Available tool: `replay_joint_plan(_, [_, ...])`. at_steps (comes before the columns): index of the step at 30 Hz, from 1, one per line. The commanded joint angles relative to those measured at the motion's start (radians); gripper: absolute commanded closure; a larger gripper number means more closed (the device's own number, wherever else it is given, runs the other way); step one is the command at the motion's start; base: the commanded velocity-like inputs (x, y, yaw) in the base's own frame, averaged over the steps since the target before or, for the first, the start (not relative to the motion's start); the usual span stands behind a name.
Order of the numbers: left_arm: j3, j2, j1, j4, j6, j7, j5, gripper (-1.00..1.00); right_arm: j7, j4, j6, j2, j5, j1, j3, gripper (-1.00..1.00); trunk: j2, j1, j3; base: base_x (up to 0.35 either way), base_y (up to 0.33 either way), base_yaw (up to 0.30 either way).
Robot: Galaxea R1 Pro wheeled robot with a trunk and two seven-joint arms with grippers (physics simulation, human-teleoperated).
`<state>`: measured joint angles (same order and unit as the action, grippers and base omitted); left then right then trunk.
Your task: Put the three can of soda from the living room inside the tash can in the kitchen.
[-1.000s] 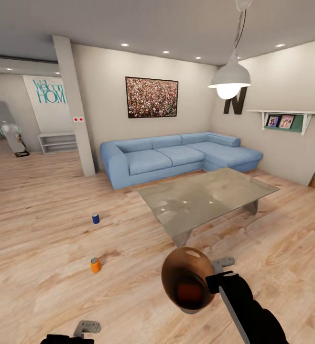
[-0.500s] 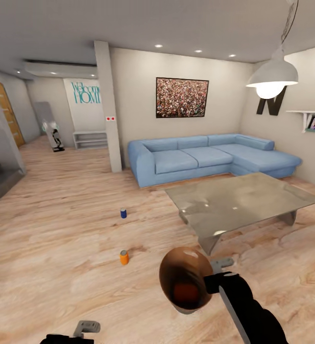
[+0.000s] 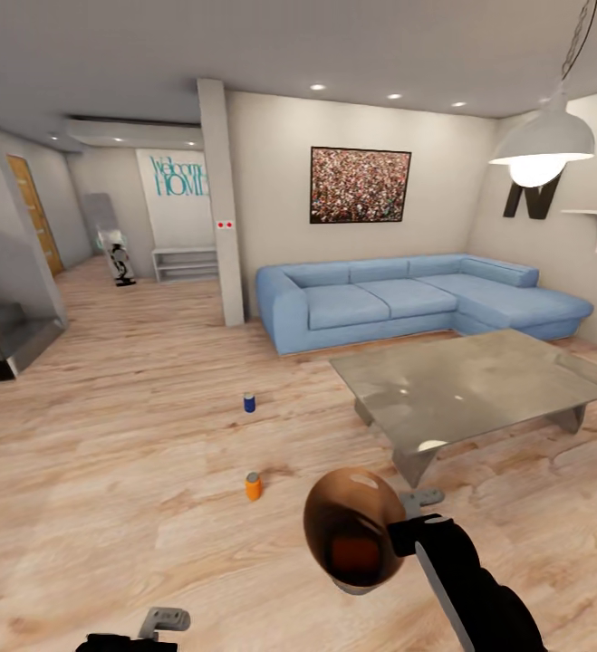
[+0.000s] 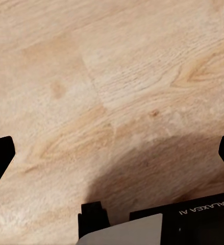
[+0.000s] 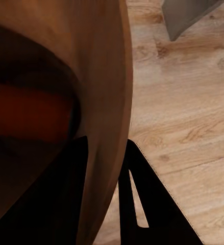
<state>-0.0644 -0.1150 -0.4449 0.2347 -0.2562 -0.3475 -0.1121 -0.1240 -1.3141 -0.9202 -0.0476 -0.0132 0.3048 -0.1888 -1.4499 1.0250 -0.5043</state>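
I'm in the living room [image 3: 108, 435], looking over light plank floor. Far left there's a dark glass-sided step [image 3: 4, 335], then a hallway w/ a wood door [image 3: 37, 213] and a low white shelf [image 3: 186, 264]. Wide open floor runs from there toward me. A pillar [image 3: 224, 204] stands mid-left, just beside the blue sofa [image 3: 416, 297], which sits along the back wall. The glass table [image 3: 479, 380] takes the right side; its near corner is close to my right arm, so room to move is on the left.

Left gripper [image 3: 164, 622] sits at the bottom edge of the head view, mostly cut off. In the left wrist view the fingertips [image 4: 0, 155] stand spread wide over bare floor, holding nothing.

Blue soda can [image 3: 249, 402] stands upright on the floor, well apart from both grippers. Orange soda can [image 3: 254, 486] stands nearer, between the left gripper and the trash can, still not touching either. I see something orange-red inside the bin, can't tell what.

Right gripper [image 3: 405, 534] is clamped on the trash can [image 3: 352, 530] rim, bin tipped w/ its copper inside facing me. Right wrist view shows one finger [image 5: 66, 194] inside the wall, one outside.
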Motion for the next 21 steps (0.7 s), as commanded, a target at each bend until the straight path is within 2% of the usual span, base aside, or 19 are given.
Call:
replay_joint_plan(1, [0.0,0.0,0.0,0.0,0.0,0.0,0.0,-1.0,0.001,-0.001,0.0,0.0,0.006,0.0,0.0,1.0,0.0,0.0,0.0,0.0,0.291,0.001])
replay_joint_plan(8, [0.0,-0.001,0.0,0.0,0.0,-0.003,0.0,-1.0,0.004,-0.001,0.0,0.0,0.006,0.0,0.0,1.0,0.0,0.0,0.002,0.0,0.298,-0.081])
replay_joint_plan(21, [0.0,-0.002,0.0,-0.001,0.0,-0.004,0.0,-1.0,0.005,0.0,0.001,0.0,0.006,0.0,0.001,1.0,0.0,0.0,0.014,0.0,0.305,-0.259])
